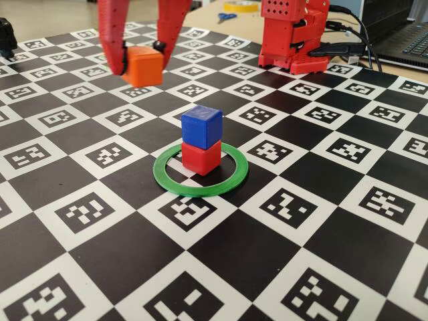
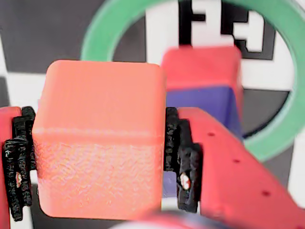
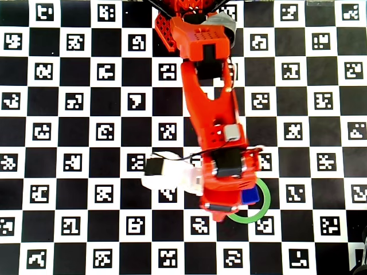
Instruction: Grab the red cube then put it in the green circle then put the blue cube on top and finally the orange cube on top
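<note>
The orange cube (image 1: 142, 67) hangs above the board, and my gripper (image 1: 140, 63) is shut on it, behind and to the left of the stack in the fixed view. In the wrist view both black pads press the sides of the orange cube (image 2: 100, 138), the gripper (image 2: 101, 164) closed around it. The blue cube (image 1: 202, 125) sits on the red cube (image 1: 200, 159) inside the green circle (image 1: 231, 180). Past the orange cube the wrist view shows the red cube (image 2: 202, 67), the blue cube (image 2: 209, 105) and the green circle (image 2: 119, 19). From overhead my arm covers all but part of the blue cube (image 3: 249, 196) and the green circle (image 3: 255, 215).
The red arm base (image 1: 294, 37) stands at the back of the checkered marker board (image 1: 281, 267). Scissors (image 1: 226, 17) and a yellow tape roll (image 1: 242, 5) lie behind it, with cables and a laptop (image 1: 401, 40) at the back right. A white wrist camera (image 3: 166, 175) juts out sideways.
</note>
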Robot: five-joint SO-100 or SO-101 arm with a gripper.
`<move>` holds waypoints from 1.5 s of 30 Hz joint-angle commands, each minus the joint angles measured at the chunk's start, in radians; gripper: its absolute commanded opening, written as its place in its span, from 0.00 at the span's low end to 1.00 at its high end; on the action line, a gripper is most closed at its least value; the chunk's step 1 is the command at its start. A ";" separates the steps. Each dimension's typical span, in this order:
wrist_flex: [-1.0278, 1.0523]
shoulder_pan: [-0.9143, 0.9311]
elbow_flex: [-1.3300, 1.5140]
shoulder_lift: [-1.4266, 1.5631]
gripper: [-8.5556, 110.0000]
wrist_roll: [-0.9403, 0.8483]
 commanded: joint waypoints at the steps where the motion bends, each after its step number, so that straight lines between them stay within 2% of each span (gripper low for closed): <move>1: -0.032 -0.038 0.018 0.172 0.16 -0.025; 16: -0.072 -0.126 0.110 0.215 0.16 -0.100; 45: -0.114 -0.130 0.181 0.196 0.17 -0.080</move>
